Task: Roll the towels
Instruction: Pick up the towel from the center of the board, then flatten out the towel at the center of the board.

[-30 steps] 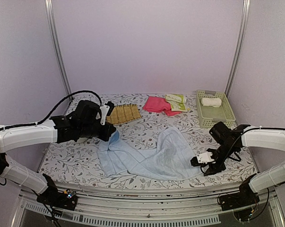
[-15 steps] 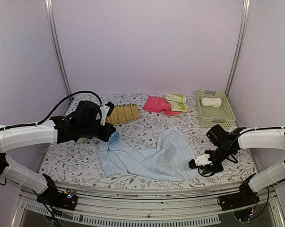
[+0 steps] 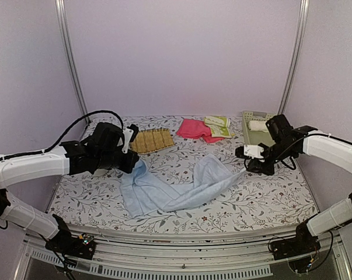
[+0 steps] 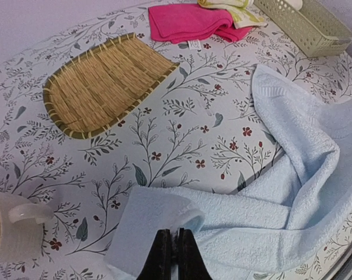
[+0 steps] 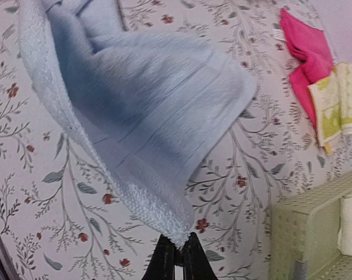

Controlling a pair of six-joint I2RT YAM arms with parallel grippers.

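Blue towel (image 3: 164,195) spreading step: left gripper (image 4: 175,236) pinches one corner, right gripper (image 5: 177,242) pinches far corner; next likely stretch flat.

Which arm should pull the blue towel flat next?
Probably right. The right gripper pinches a raised corner of the blue towel, with slack cloth to draw out; the left gripper just holds the other end.
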